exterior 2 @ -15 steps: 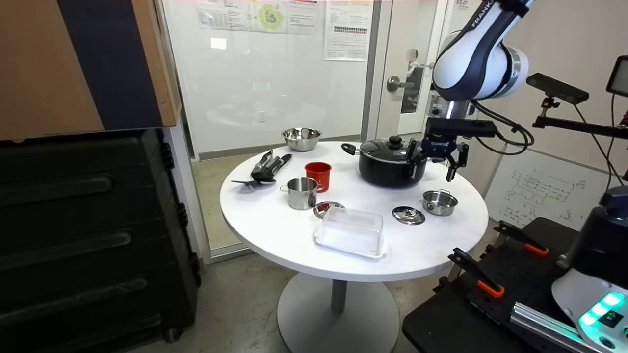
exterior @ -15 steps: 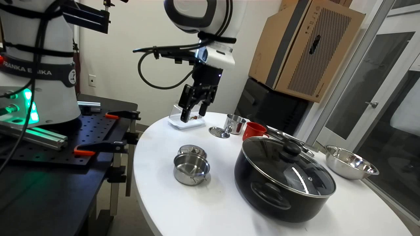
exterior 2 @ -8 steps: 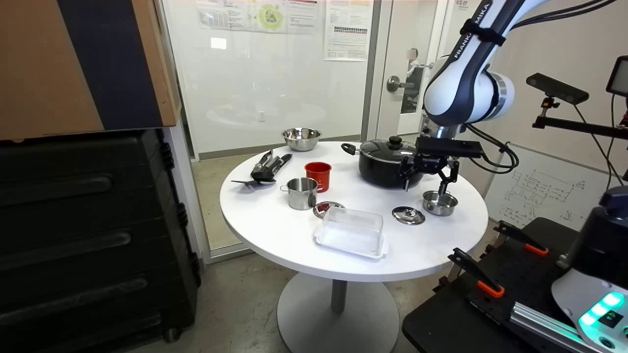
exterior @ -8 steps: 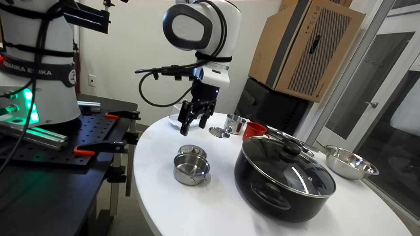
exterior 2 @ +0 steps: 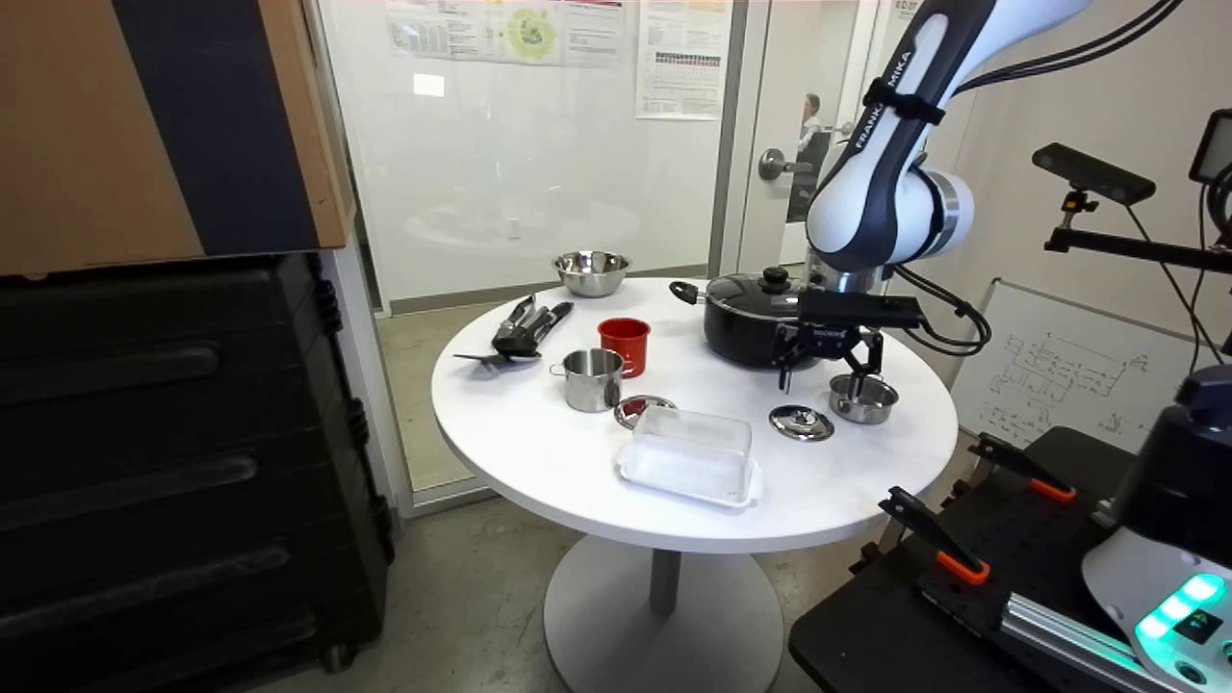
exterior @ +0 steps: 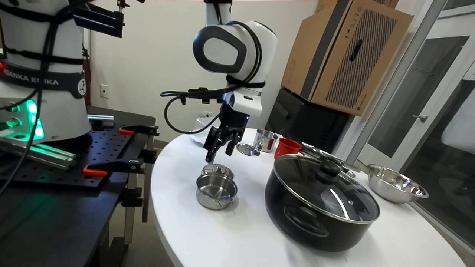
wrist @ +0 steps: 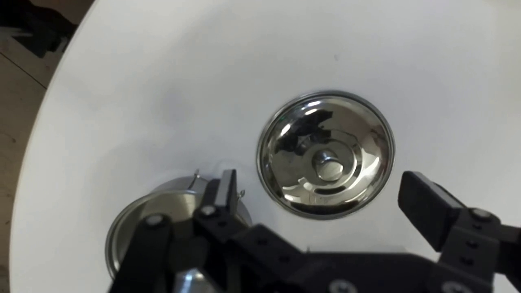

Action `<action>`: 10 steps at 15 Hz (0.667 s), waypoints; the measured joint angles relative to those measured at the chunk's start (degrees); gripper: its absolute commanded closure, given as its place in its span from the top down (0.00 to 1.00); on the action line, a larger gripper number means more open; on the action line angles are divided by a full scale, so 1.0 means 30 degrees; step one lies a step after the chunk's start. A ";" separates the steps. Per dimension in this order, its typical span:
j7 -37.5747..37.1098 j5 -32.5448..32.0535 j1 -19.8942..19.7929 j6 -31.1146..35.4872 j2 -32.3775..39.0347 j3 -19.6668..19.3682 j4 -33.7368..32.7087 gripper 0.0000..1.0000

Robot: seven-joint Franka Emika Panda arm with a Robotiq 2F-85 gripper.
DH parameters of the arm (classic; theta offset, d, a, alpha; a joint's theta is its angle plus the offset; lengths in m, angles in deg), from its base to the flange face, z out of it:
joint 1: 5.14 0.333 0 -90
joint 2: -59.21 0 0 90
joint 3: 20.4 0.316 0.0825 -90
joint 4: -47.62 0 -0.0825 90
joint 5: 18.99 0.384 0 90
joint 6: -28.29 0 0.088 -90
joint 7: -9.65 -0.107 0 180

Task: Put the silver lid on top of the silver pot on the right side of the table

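Observation:
The silver lid (wrist: 325, 150), round and shiny with a small central knob, lies flat on the white table; it also shows in both exterior views (exterior: 217, 169) (exterior 2: 801, 423). The small, low silver pot (exterior 2: 862, 408) stands open and uncovered right beside it, also visible in an exterior view (exterior: 211, 200). In the wrist view the pot (wrist: 124, 217) is partly hidden by a finger. My gripper (wrist: 318, 187) is open and empty above the lid, its fingers spread wider than the lid in the wrist view. In both exterior views the gripper (exterior: 219, 155) (exterior 2: 820, 388) points down, apart from the table.
A large black pot (exterior: 319, 226) with a dark lid stands near the small pot. Another silver lid (exterior 2: 640, 411), a taller steel pot (exterior 2: 592, 380), a red mug (exterior 2: 626, 348), a clear covered dish (exterior 2: 688, 457), utensils (exterior 2: 525, 332) and a steel bowl (exterior 2: 590, 277) are also on the table.
My gripper has come down toward the table with only a slight shift sideways. It stays open. The lid and pots have not moved.

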 measured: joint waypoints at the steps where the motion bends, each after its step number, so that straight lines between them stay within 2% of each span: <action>1: 0.0000 0.0018 0.0025 0.0000 0.0063 -0.0010 -0.0050 1.00; 10: 0.0127 0.0346 0.0330 0.0201 0.0564 -0.0104 -0.0083 1.00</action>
